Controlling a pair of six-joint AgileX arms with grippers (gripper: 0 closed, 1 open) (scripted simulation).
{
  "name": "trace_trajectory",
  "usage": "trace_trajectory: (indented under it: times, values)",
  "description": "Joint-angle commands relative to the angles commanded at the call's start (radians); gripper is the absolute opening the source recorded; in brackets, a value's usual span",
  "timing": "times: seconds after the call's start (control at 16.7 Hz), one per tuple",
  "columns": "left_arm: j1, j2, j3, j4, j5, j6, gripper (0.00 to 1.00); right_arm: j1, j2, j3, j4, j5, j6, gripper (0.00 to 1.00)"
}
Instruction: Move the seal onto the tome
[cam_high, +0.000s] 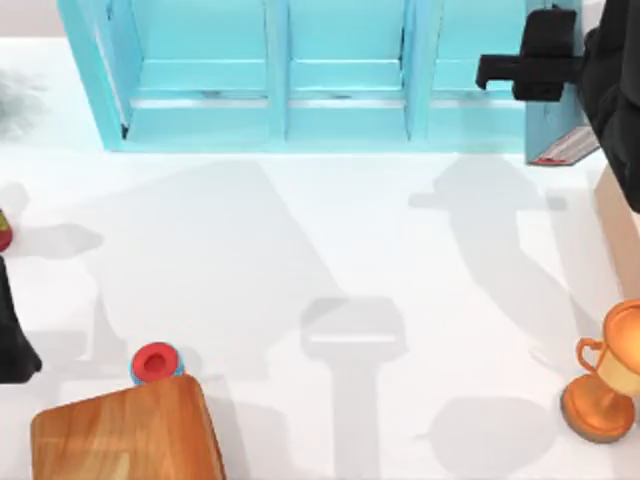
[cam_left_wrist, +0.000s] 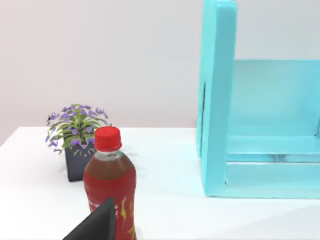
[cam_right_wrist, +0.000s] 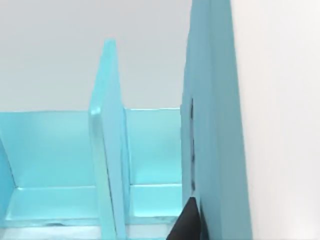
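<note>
Over shelf unit (cam_high: 300, 80), top right: right claw (cam_high: 485, 72) | left arm (cam_high: 15, 335) parked

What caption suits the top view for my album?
Right hand raised by the teal shelf; red disc, wooden board and trophy on the table.

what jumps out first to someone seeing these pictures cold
The big teal-blue shelf unit along the far edge of the table dominates, with the right gripper hanging at its right end. Next come the orange-gold trophy cup at the right edge and the wooden board at the near left, a small red disc beside it. The left wrist view adds a red-capped bottle and a potted plant.
</note>
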Motion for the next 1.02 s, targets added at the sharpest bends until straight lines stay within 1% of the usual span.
trace_trajectory:
  times: [0.18,0.36,0.54,0.84,1.02]
  values:
    - [0.000,0.000,0.000,0.000,0.000,0.000,1.00,0.021,0.041,0.002,0.029,0.019,-0.065,0.00]
    - [0.000,0.000,0.000,0.000,0.000,0.000,1.00,0.062,0.128,-0.002,0.091,0.057,-0.227,0.00]
    - [0.000,0.000,0.000,0.000,0.000,0.000,1.00,0.113,0.234,-0.013,0.176,0.101,-0.477,0.00]
    - [0.000,0.000,0.000,0.000,0.000,0.000,1.00,0.203,0.407,-0.046,0.336,0.165,-0.967,0.00]
    - [0.000,0.000,0.000,0.000,0.000,0.000,1.00,0.245,0.486,-0.072,0.420,0.191,-1.207,0.00]
